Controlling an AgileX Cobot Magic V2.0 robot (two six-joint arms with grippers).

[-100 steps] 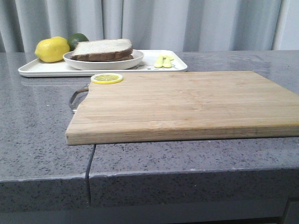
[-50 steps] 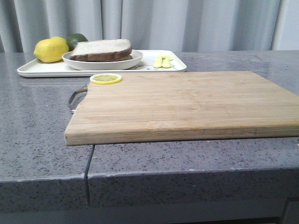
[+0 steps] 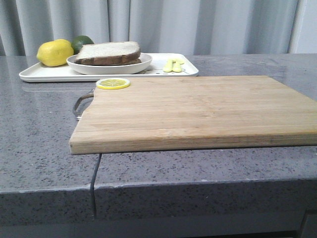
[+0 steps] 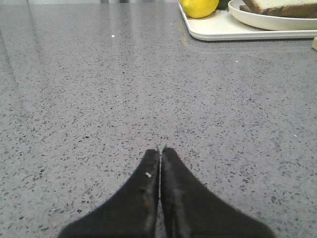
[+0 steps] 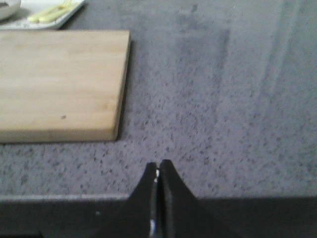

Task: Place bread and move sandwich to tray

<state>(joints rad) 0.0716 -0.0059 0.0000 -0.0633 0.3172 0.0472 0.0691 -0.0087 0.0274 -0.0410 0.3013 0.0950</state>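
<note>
Front view is showing, from the left, a lemon (image 3: 55,52) and a green fruit (image 3: 82,41) sitting on the tray (image 3: 39,74), and just beside them the dish (image 3: 109,66) is resting on that same tray, carrying the sandwich (image 3: 110,52) with the bread slice lying on top. Both parts of the task are looking finished from where I am standing. No egg is showing from this low angle. A lemon slice (image 3: 113,83) is lying on the far left corner of the cutting board (image 3: 198,111), which is otherwise carrying nothing. Further right on the tray, small yellow pieces (image 3: 173,65) are lying. The left gripper (image 4: 160,151) is hanging over bare counter (image 4: 99,99) with its fingers pressed together and gripping nothing, well apart from the tray corner. The right gripper (image 5: 157,166) is likewise closed and empty, sitting near the counter edge just beyond the board's end. Judgement: the step in hand is parking, and it is being done well so long as both arms are keeping clear of tray and board, fingers shut, with no sweeping toward the dish
</note>
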